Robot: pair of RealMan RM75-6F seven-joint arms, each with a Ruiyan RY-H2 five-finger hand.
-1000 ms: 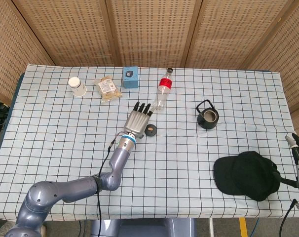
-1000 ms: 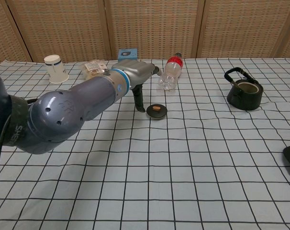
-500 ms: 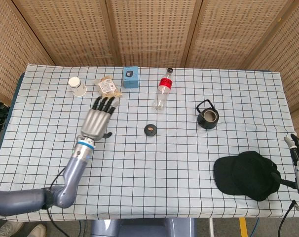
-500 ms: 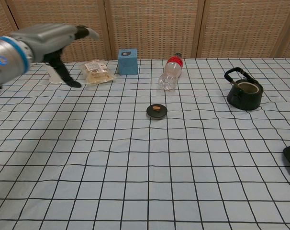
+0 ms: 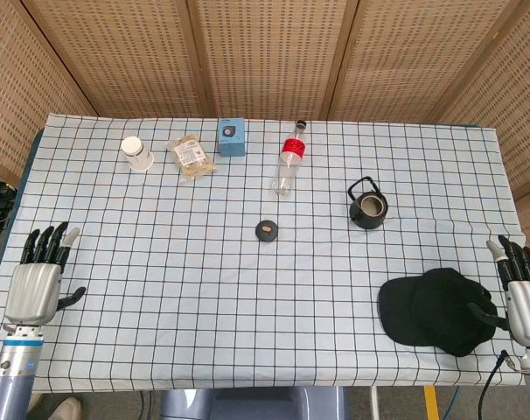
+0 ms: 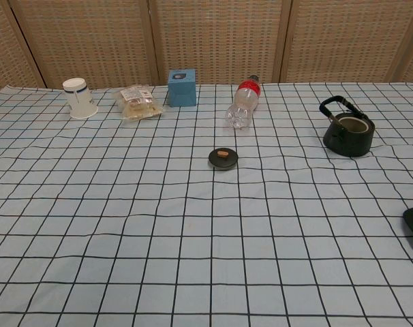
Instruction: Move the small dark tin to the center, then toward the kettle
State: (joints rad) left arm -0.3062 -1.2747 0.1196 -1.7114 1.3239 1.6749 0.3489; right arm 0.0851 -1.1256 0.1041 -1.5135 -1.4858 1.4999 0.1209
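Note:
The small dark tin (image 5: pixel 267 231) (image 6: pixel 223 158), round with an orange mark on its lid, lies flat near the middle of the checked tablecloth. The black kettle (image 5: pixel 367 204) (image 6: pixel 347 128) stands to its right, well apart from it. My left hand (image 5: pixel 36 282) is at the table's near left corner, fingers apart and holding nothing, far from the tin. My right hand (image 5: pixel 522 292) is at the near right edge beside the cap, fingers apart and empty. Neither hand shows in the chest view.
A clear bottle with a red label (image 5: pixel 288 164) lies behind the tin. A blue box (image 5: pixel 231 136), a snack packet (image 5: pixel 191 156) and a white cup (image 5: pixel 137 153) line the back left. A black cap (image 5: pixel 440 310) sits at the front right.
My left hand has drawn back from beside the tin, across the left side of the table, to the near left corner. The tin has stayed in place. My right hand moved slightly.

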